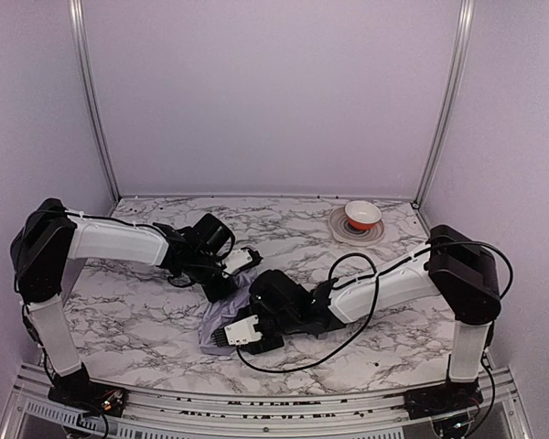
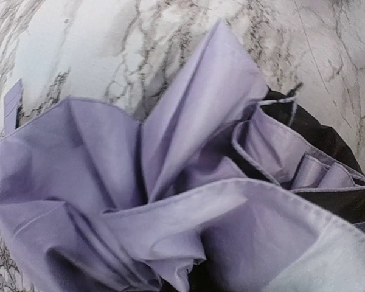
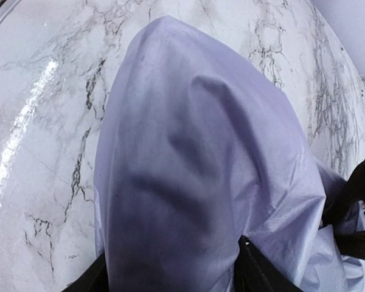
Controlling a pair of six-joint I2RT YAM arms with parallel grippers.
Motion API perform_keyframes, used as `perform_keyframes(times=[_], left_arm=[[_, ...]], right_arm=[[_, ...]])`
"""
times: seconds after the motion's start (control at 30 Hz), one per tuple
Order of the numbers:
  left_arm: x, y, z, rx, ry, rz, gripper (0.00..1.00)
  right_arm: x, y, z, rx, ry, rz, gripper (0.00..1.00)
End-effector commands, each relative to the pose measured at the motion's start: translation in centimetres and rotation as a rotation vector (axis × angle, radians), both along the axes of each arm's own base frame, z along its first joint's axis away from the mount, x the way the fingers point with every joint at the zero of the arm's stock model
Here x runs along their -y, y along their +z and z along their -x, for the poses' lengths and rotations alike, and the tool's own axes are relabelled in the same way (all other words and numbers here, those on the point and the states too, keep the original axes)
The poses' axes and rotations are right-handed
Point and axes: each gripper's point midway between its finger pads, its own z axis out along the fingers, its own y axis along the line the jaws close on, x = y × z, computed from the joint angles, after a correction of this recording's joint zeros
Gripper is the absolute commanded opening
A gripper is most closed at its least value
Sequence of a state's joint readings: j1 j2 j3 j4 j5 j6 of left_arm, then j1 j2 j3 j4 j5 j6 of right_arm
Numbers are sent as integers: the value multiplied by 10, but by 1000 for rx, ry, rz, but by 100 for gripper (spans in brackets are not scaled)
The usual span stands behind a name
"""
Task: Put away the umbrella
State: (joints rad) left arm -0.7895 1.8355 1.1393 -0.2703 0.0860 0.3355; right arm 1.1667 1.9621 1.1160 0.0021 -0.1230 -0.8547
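The umbrella (image 1: pixel 214 318) lies crumpled on the marble table (image 1: pixel 137 311) in the middle, lavender canopy bunched up. My left gripper (image 1: pixel 227 285) presses into its far end. In the left wrist view lavender folds (image 2: pixel 170 152) and some black underside (image 2: pixel 328 140) fill the frame and hide the fingers; the cloth gathers toward the jaws. My right gripper (image 1: pixel 221 337) sits over the near end. In the right wrist view the black fingers (image 3: pixel 258 274) stand on either side of a thick roll of canopy (image 3: pixel 194 158), both touching it.
A red bowl (image 1: pixel 362 215) stands on a pale plate (image 1: pixel 340 229) at the back right. A black cable (image 1: pixel 348 315) loops from the right arm down onto the table. Metal posts (image 1: pixel 91 101) and lavender walls enclose the back and sides.
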Motion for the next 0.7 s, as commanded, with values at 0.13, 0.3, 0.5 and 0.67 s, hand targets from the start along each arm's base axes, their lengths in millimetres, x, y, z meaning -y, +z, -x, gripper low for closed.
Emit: perform_keyframes(times=[0.13,0.3,0.5,0.67], left_arm=[[-21,10,-65,80,171,-14,0],[-38,-55,-54,-55,194,-190,0],[-46,-71,-43,-109,221,-225,0],[-49,-31,-68,-21,303,-145,48]], right_arm=[[86,-91,58,-284,0,389,60],[81,-85,53,-268,-26,365,64],[79,-83,48,-262,-47,368,57],[82,-87,48,-294,-75,388,41]])
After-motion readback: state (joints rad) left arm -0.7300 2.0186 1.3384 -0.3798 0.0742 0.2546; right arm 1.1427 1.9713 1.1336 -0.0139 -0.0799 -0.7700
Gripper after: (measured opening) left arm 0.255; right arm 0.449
